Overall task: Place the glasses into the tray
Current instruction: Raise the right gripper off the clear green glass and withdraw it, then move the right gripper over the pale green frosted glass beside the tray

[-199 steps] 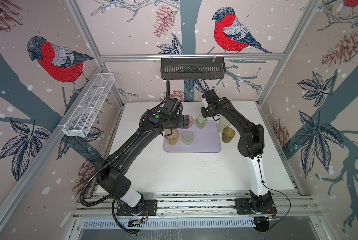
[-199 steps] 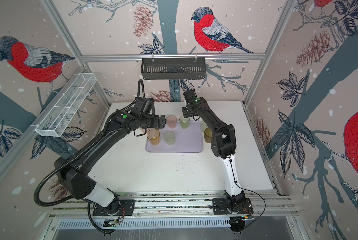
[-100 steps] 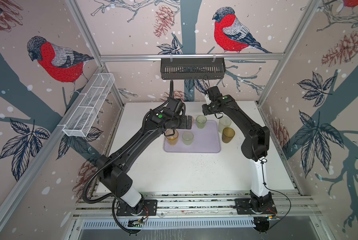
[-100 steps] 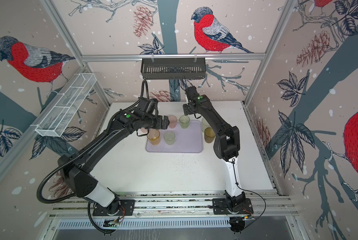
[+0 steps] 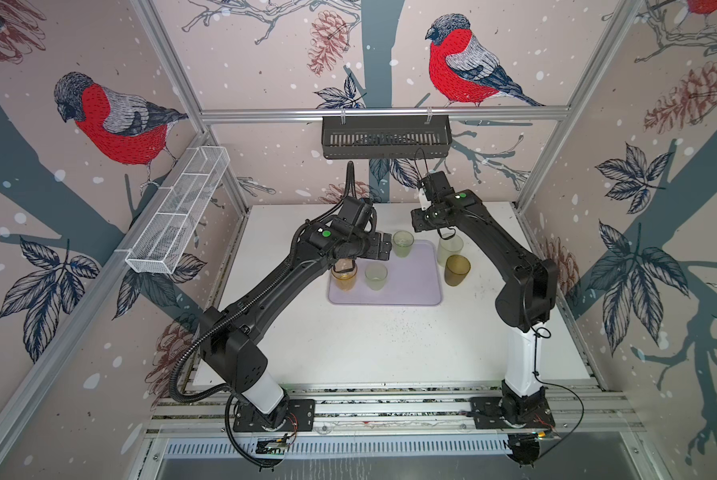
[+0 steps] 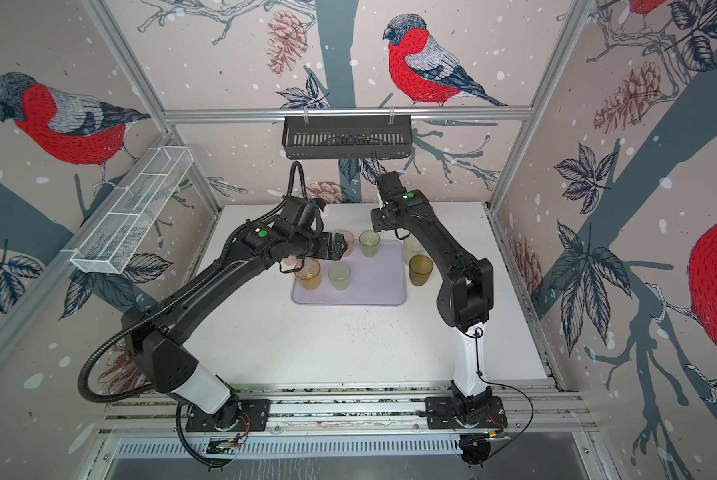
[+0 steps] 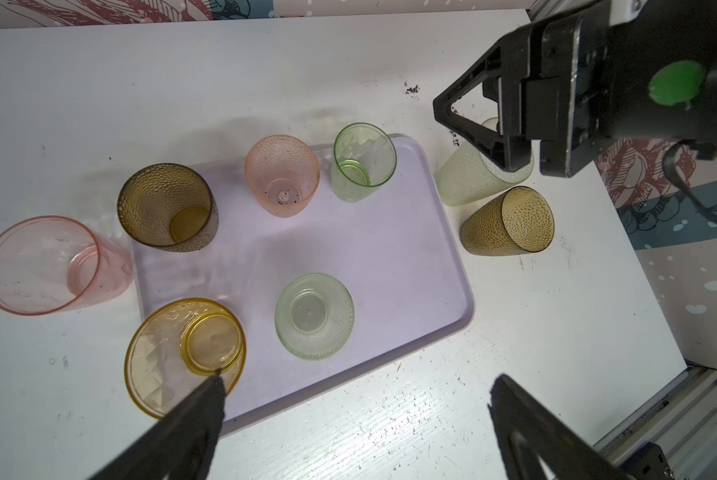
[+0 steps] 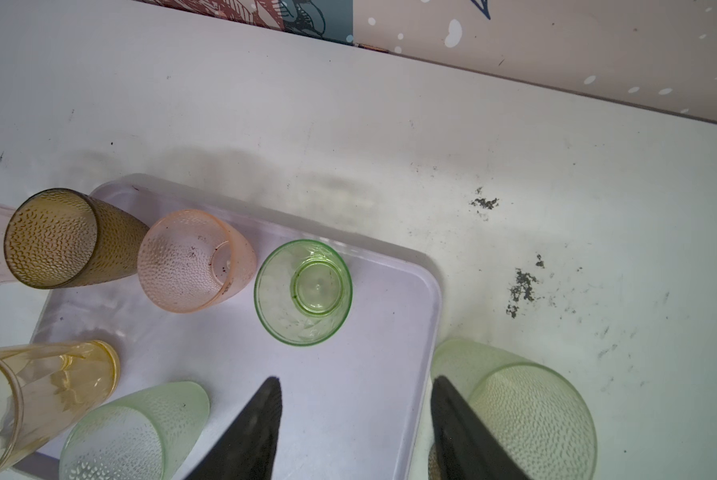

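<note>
The right gripper (image 8: 355, 380) has been lifted back from the far side of the tray (image 5: 406, 286), its fingers parted to a middling gap with nothing between them. The left gripper (image 7: 358, 378) has been swung in over the tray's far left, its fingers spread wide and empty. The tall frosted glass (image 8: 514, 411) and the tall amber glass (image 7: 508, 220) are left on the table just right of the tray, and the smooth pink glass (image 7: 45, 266) just left of it. The green glass (image 8: 302, 291) is now left upright, ungripped, at the far edge. Four more are seen on the tray: brown glass (image 7: 165, 208), dimpled pink glass (image 7: 282, 174), yellow glass (image 7: 182, 357), short frosted glass (image 7: 313, 316). Five are judged placed and three outstanding, with the tall frosted one nearest the right fingers.
</note>
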Controlling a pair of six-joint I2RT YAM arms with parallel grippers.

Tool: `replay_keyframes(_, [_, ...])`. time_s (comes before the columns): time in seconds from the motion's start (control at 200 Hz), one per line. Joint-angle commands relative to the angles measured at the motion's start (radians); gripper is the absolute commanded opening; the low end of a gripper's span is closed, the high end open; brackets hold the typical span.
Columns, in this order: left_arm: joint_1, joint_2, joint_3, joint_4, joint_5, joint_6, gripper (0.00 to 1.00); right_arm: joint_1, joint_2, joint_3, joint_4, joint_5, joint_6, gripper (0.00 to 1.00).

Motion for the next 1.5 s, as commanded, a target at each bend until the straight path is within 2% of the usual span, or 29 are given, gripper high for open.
replay_keyframes(0.0, [-0.002, 0.006, -0.001, 0.047, 0.028, 0.024, 0.99, -0.006, -0.033, -0.020, 0.001, 0.010, 0.018, 0.59])
replay_keyframes(0.535, [-0.008, 0.047, 0.026, 0.083, 0.096, 0.066, 0.99, -0.053, -0.154, -0.135, 0.005, 0.009, 0.034, 0.62])
replay_keyframes(0.946, [-0.012, 0.069, 0.038, 0.080, 0.140, 0.083, 0.99, -0.144, -0.259, -0.287, 0.039, -0.083, 0.042, 0.62])
replay_keyframes(1.221, [-0.020, 0.091, 0.034, 0.092, 0.198, 0.093, 0.99, -0.183, -0.258, -0.310, 0.008, -0.072, 0.012, 0.62])
replay_keyframes(1.496, [-0.031, 0.106, 0.041, 0.091, 0.210, 0.103, 0.99, -0.226, -0.244, -0.312, 0.005, -0.075, -0.015, 0.62])
